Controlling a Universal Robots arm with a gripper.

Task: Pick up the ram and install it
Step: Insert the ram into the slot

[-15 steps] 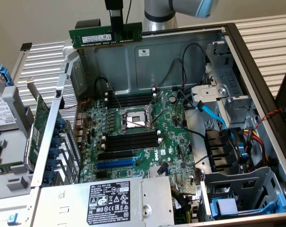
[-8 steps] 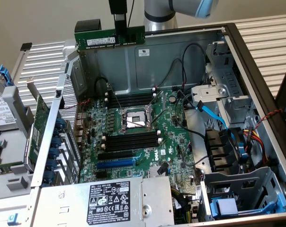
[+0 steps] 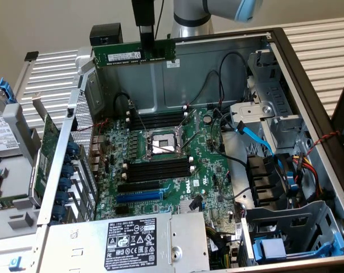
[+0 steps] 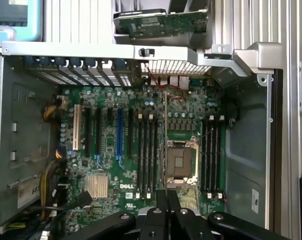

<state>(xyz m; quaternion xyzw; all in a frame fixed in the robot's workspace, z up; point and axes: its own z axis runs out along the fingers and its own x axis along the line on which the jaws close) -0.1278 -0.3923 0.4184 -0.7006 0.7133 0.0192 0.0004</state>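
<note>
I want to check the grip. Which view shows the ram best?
The exterior view: the ram faces the camera broadside, label visible, pinched by the gripper. The wrist view seems to catch it edge-on, as a thin line.

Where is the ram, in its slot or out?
Out: the gripper holds the ram level in the air, clear of the empty black memory slots.
</note>
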